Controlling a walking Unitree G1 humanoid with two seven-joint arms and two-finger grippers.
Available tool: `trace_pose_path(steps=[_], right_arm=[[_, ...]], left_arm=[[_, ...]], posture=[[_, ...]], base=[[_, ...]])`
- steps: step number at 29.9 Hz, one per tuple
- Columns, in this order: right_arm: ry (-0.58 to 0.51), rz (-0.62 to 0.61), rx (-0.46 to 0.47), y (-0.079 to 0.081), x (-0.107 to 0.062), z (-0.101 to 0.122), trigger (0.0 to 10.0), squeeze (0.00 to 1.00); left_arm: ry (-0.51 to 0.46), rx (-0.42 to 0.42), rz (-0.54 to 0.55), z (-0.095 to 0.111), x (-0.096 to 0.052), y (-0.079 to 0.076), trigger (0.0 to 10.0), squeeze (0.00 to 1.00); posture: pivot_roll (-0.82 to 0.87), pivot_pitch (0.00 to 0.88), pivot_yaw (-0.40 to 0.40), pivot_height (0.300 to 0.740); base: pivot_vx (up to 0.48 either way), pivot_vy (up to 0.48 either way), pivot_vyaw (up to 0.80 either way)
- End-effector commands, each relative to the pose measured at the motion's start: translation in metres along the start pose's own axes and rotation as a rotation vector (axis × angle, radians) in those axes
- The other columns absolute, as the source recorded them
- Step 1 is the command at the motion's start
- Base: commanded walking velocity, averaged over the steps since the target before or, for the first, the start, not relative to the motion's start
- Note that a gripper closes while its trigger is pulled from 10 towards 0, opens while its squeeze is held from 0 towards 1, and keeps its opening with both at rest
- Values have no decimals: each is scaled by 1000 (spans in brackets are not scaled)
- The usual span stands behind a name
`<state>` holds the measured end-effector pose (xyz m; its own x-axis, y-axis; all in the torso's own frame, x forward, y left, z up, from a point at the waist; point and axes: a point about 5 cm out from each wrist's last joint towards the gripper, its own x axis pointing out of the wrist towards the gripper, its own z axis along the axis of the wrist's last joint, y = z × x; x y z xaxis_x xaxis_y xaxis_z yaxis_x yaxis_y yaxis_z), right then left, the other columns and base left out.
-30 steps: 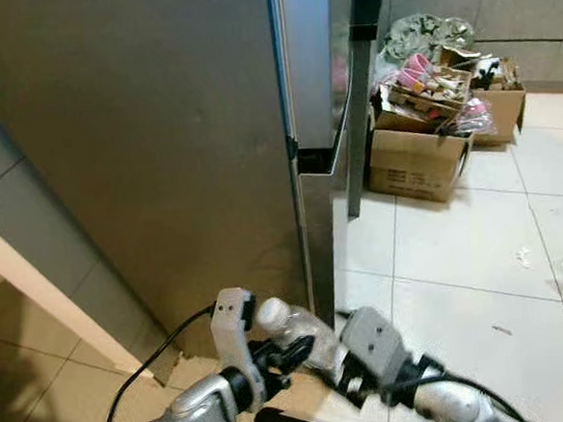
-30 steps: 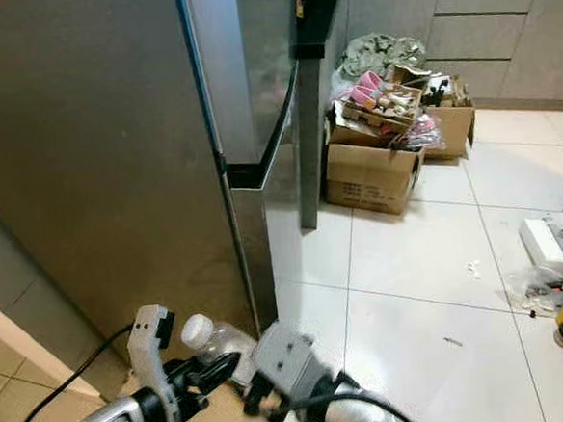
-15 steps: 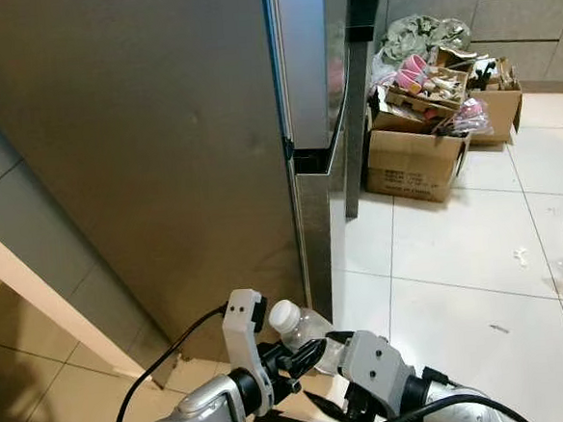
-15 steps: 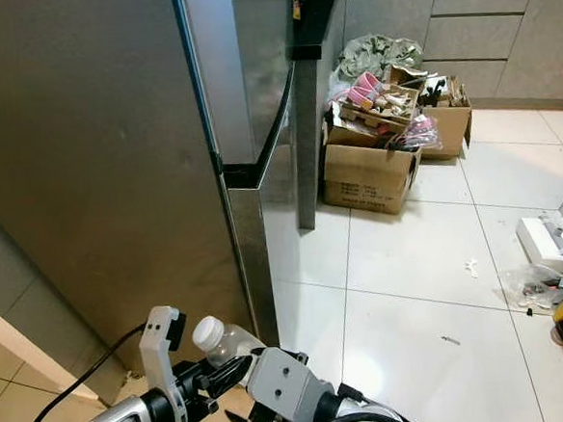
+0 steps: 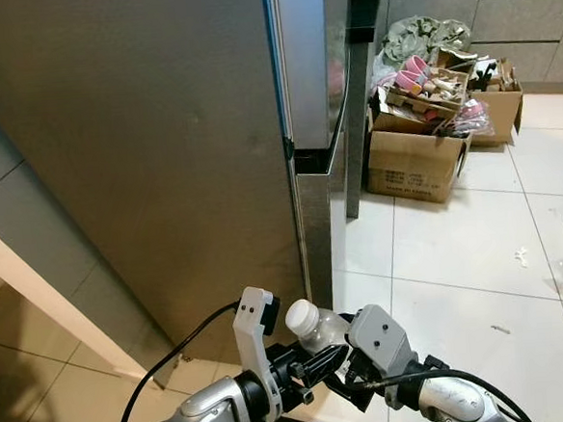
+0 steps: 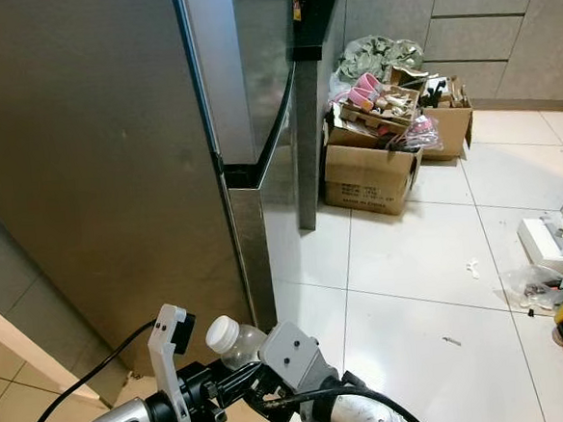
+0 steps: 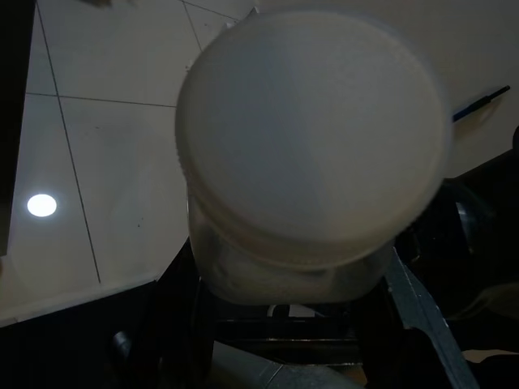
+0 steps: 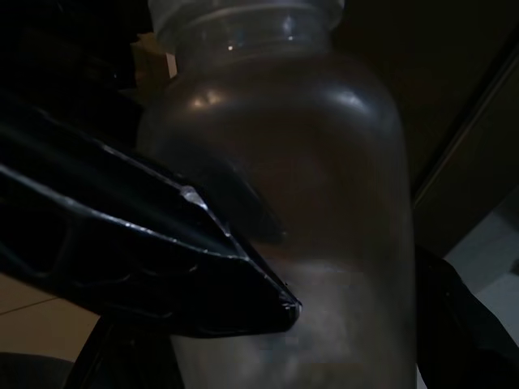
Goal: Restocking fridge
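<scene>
You had the bottle (image 5: 314,327) low and near, in front of the closed fridge (image 5: 190,150) — left gripper (image 5: 307,369) and right gripper (image 5: 355,365) both clamped on it. The left wrist view gave you its white cap (image 7: 312,134) end-on; the right wrist view showed the clear body. Far right — a cardboard box (image 5: 421,158) heaped with clutter.

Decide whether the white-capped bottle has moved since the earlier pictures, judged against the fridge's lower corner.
Yes. The white-capped bottle has shifted toward the robot's right and slightly up, closer to the fridge corner, which stayed put.
</scene>
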<state>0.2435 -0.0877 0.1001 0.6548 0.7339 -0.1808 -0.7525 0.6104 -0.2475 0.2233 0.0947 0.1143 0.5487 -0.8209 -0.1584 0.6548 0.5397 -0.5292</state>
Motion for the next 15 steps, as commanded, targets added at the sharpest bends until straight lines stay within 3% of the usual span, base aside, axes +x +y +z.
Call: trace_pose_path(steps=[1,4,5,6,7,8,9,15], right_arm=[[-17,13,-12,4,4,2,10000,0],[-16,15,-23,4,5,3,10000,0],[-12,20,-29,4,5,2,6235,0],[-12,22,-27,4,5,1,6235,0],[-12,23,-26,4,5,1,1569,0],[-12,25,-26,4,4,1,1569,0],[-13,26,-26,4,4,1,0,0],[-16,31,-26,4,4,1,0,0]], left_arm=[[33,19,-33,-3,-3,-6,10000,0],[39,22,-35,-4,-3,-6,10000,0],[46,25,-36,-6,-3,-6,10000,0],[47,25,-36,-6,-3,-6,10000,0],[48,27,-36,-6,-3,-6,10000,0],[49,27,-35,-6,-3,-6,10000,0],[50,28,-35,-6,-2,-6,10000,0],[55,29,-32,-8,-2,-6,10000,0]], posture=[[-95,116,79,710],[-95,116,79,710],[-95,118,78,710],[-95,118,78,710],[-93,119,77,710],[-93,119,77,710],[-93,119,77,710],[-93,119,77,710]], base=[[0,0,0],[0,0,0],[0,0,0],[0,0,0],[0,0,0],[0,0,0],[0,0,0],[0,0,0]])
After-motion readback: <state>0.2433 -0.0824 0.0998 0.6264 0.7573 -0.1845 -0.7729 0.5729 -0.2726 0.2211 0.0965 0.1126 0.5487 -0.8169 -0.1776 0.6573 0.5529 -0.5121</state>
